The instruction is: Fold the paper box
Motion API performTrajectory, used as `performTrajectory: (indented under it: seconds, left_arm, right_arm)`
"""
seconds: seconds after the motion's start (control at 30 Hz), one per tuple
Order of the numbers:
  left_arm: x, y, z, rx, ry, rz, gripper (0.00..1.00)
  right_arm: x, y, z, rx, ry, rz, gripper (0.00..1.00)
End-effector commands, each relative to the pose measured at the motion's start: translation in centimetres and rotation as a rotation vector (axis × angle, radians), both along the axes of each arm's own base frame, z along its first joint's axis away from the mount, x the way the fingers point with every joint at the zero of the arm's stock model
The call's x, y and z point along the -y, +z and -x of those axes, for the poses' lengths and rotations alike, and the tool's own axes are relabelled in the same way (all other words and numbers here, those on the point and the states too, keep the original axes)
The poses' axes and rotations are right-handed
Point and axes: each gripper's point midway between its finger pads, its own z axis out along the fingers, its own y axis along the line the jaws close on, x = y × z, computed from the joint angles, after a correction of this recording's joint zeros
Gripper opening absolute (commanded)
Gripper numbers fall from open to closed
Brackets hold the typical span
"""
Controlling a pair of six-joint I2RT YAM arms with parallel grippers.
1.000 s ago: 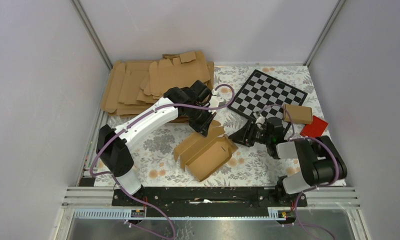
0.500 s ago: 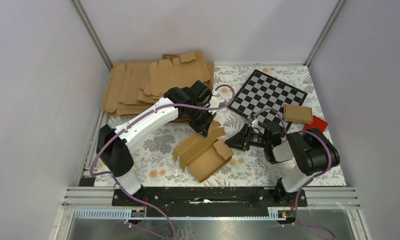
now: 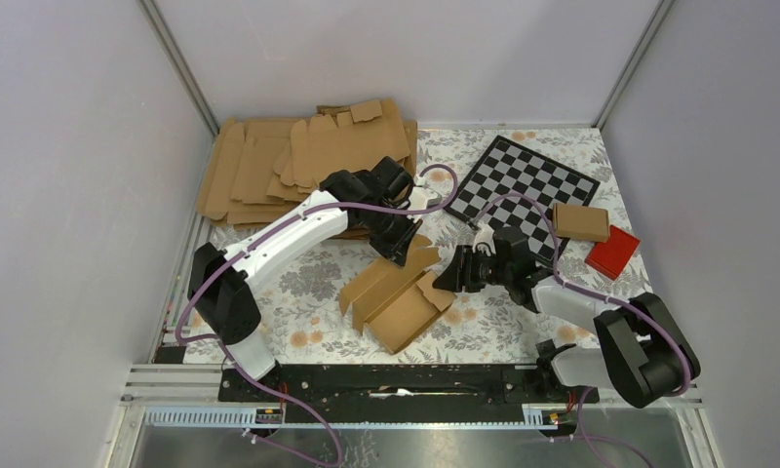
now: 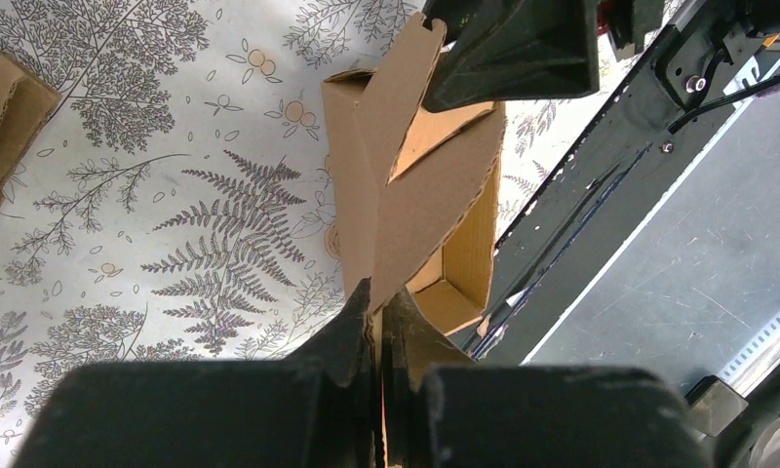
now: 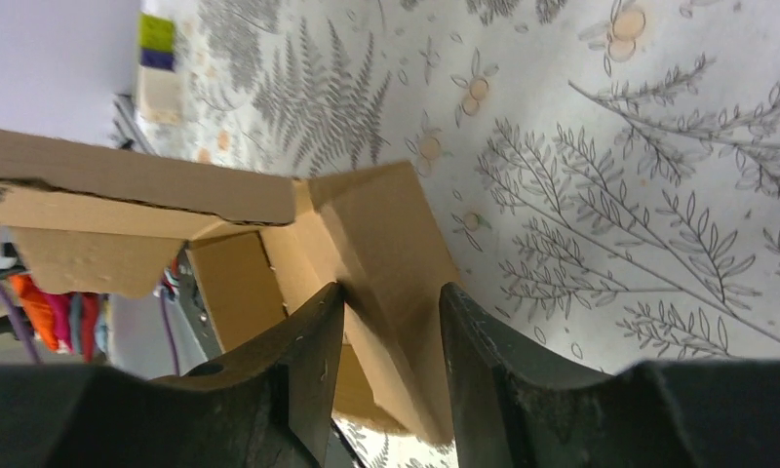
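L gripper (image 4: 378, 297) is clamped tight on the top edge of 1 upright wall of the paper box (image 3: 401, 292), which sits centre of the top view on the floral mat (image 3: 308, 283). I hold it there as an anchor, so the box can't slide while the other end gets worked. R gripper (image 5: 391, 292) is at the box's right end, jaws approx half spread, 1 finger (image 5: 303, 361) each side of the end flap (image 5: 386, 244). No pinch that I can see. My guess: it's lined up to tuck that flap inward. Box looks approx half formed, not closed yet.
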Motion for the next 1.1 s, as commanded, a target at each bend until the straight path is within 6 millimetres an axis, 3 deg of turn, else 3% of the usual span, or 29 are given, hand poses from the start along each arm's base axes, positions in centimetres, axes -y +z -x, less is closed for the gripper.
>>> performTrajectory:
  seconds: [0.0, 0.3, 0.67, 0.83, 0.97, 1.07]
  left_arm:
    - [1.0, 0.6, -0.3, 0.020, -0.014, 0.049, 0.00]
    - [1.2, 0.2, -0.3, 0.006, -0.006, 0.055, 0.00]
    - [1.6, -1.0, -0.3, -0.026, 0.003, 0.049, 0.00]
    - [1.7, -1.4, -0.2, -0.038, 0.000, 0.049, 0.00]
    - [1.8, -1.5, -0.2, -0.041, -0.003, 0.048, 0.00]
    - [1.7, -1.6, -0.2, -0.041, -0.004, 0.045, 0.00]
  right_arm:
    - [0.7, -1.8, 0.5, 0.023, 0.028, 0.152, 0.48]
    - [0.5, -2.0, 1.1, 0.079, 0.056, 0.251, 0.50]
    - [1.2, -3.0, -0.3, 0.217, -0.026, 0.438, 0.48]
    - [0.6, -2.4, -0.8, 0.291, -0.041, 0.440, 0.41]
    - [0.4, -3.3, -0.8, 0.319, -0.030, 0.506, 0.38]
    - [1.1, -3.8, -1.0, 0.332, -0.060, 0.595, 0.23]
